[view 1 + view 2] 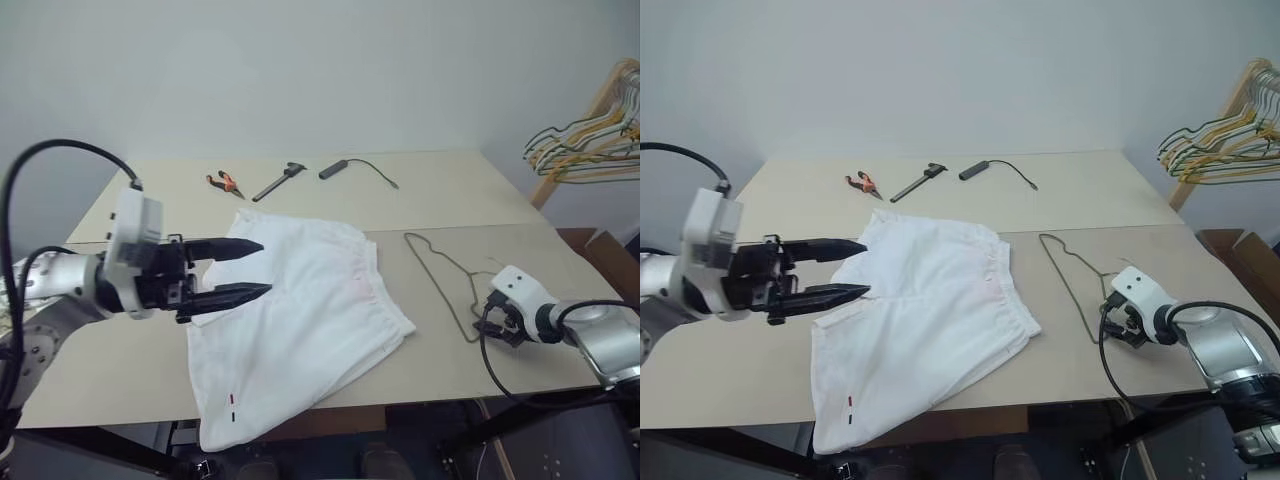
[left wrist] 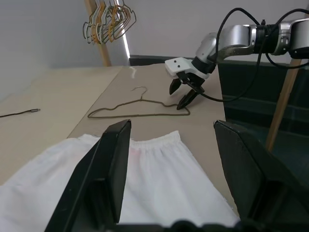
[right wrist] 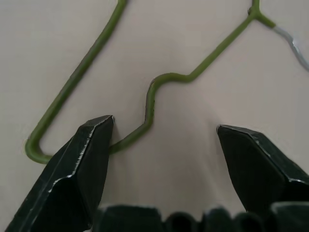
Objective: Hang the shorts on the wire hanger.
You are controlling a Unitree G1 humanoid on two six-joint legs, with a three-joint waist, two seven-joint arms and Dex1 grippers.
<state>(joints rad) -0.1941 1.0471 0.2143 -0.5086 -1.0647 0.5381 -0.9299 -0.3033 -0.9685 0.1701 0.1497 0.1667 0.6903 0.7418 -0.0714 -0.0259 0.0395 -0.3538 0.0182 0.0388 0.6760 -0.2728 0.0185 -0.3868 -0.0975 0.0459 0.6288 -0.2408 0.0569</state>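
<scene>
Shorts (image 1: 300, 320) flat on table (image 1: 460, 190), one leg hem hanging over the near edge; wire hanger (image 1: 445, 275) just beside the waistband, on bare tabletop.
Left gripper (image 1: 258, 268) spread, empty, hovering over the shorts' left edge. Right gripper (image 3: 164, 140) spread, fingertips straddling the hanger's shoulder wire near its corner bend, not pinching. Far half has pliers (image 1: 226, 183).

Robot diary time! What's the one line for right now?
shorts: flat on table, unhung | wire hanger: lying beside shorts | left end effector: open above shorts, empty | right end effector: open, at hanger's end
</scene>
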